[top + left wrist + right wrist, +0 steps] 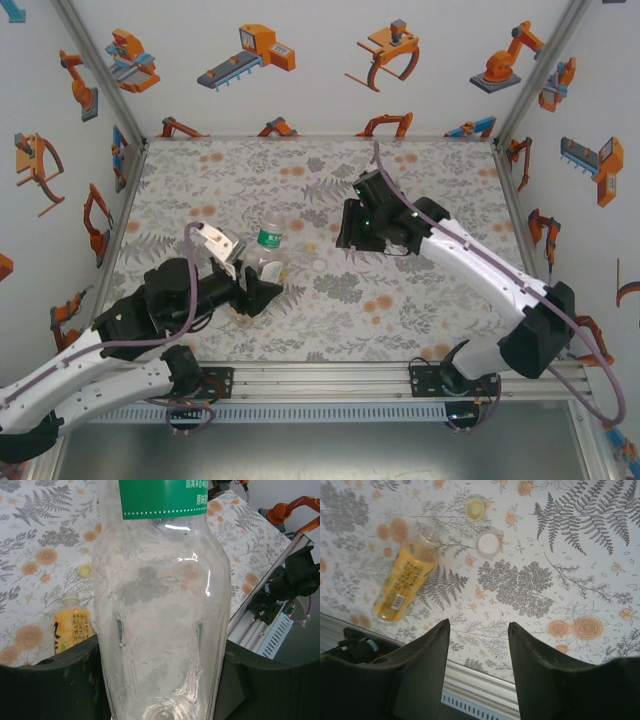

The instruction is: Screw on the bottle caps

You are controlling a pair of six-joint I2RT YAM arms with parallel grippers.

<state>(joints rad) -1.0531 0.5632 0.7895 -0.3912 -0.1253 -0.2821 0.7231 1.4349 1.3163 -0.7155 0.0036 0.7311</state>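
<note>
My left gripper is shut on the lower body of a clear bottle with a green label, holding it upright near the table's front left. An orange-yellow bottle lies on its side on the patterned table, uncapped, just behind it. Two loose bottle caps rest beyond that bottle's mouth: a pale yellow cap and a white cap. Hovering above mid-table, my right gripper stands open with nothing between its fingers.
An aluminium rail runs along the table's near edge, with the right arm's base bolted on it. White walls printed with orange robots enclose the table on three sides.
</note>
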